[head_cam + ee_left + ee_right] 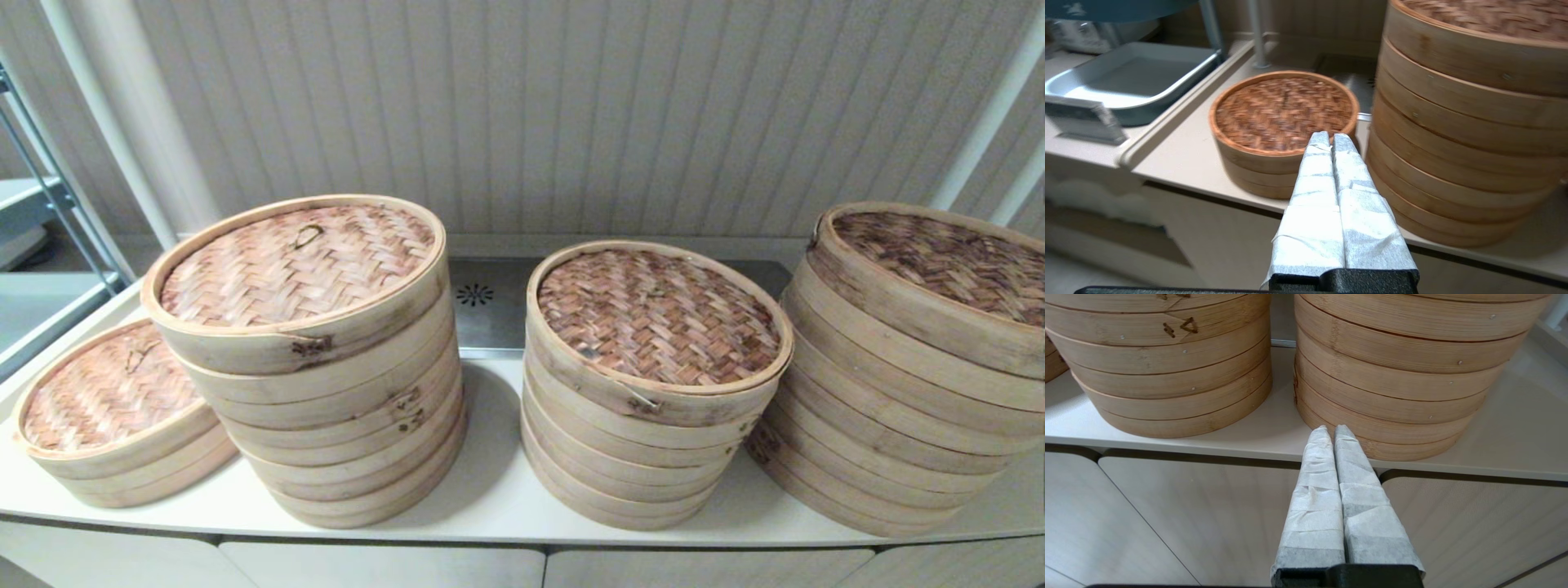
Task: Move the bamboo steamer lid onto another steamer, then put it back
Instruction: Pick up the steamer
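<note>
While both arms hang low before the white counter point(490, 490), you have the round bamboo steamer lid of pinkish-tan herringbone weave point(106, 396) resting on the low stack just left of the tall pale bamboo steamer stack with a dark stitched rim joint point(326, 392). Your left gripper point(1331, 138), white-wrapped fingers pressed together and empty, points toward that lid. Your right gripper point(1331, 430), likewise closed on nothing, sits below the counter edge, right of the tall stack.

white counter point(490, 498) | metal tray point(1131, 77) beside it | dark-woven lids point(657, 314)
</note>
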`<state>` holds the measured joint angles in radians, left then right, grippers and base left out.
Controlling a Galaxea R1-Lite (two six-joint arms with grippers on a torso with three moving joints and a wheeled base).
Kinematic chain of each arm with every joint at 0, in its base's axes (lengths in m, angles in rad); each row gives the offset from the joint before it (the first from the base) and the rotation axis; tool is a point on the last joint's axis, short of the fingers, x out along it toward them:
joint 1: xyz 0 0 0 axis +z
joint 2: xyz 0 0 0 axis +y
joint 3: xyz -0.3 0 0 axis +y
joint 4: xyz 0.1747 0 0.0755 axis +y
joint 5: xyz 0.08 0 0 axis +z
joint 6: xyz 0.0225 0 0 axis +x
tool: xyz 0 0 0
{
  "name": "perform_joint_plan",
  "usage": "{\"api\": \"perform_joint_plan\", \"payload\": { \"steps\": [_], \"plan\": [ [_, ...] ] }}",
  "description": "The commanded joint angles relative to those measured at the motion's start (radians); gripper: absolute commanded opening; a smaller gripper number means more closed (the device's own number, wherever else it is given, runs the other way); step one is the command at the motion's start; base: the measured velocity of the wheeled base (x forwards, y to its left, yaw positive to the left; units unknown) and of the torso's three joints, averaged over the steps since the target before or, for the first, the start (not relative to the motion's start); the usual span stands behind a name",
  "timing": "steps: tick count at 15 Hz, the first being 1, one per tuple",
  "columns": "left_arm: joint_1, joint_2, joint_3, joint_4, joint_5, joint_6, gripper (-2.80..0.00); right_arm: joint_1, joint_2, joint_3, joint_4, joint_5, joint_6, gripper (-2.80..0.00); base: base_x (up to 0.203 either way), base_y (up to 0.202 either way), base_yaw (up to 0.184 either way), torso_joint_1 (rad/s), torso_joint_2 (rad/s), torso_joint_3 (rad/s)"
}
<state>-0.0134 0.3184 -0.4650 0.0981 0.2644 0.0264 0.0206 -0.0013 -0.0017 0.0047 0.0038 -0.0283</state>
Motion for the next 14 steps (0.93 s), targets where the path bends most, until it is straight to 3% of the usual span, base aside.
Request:
{"api": "perform_joint_plan", "payload": {
  "steps": [1,6,9,11,14],
  "plan": [
    [-0.004,0.179,-0.077,0.001,0.043,-0.003,-2.80,0.001,-0.002,0.000,0.000,0.001,-0.001,-2.80,0.000,0.000,0.000,0.000,0.00,0.000],
    [0.003,0.344,-0.196,0.001,0.103,-0.050,-2.80,0.001,-0.002,0.000,0.000,0.002,-0.002,-2.80,0.000,0.000,0.000,0.000,0.00,0.000],
    [0.108,0.439,-0.251,-0.001,0.096,-0.052,-2.80,0.001,-0.002,0.000,0.000,0.002,-0.002,-2.80,0.000,0.000,0.000,0.000,0.00,0.000],
    [0.216,0.517,-0.281,-0.039,0.015,-0.056,-2.80,0.001,-0.002,0.000,0.000,0.002,-0.001,-2.80,0.000,0.000,0.000,0.000,0.00,0.000],
    [0.488,0.604,-0.299,-0.142,-0.239,-0.053,-2.80,0.001,-0.002,0.000,0.000,0.001,-0.002,-2.80,0.000,0.000,0.000,0.000,0.00,0.000]
  ]
}}
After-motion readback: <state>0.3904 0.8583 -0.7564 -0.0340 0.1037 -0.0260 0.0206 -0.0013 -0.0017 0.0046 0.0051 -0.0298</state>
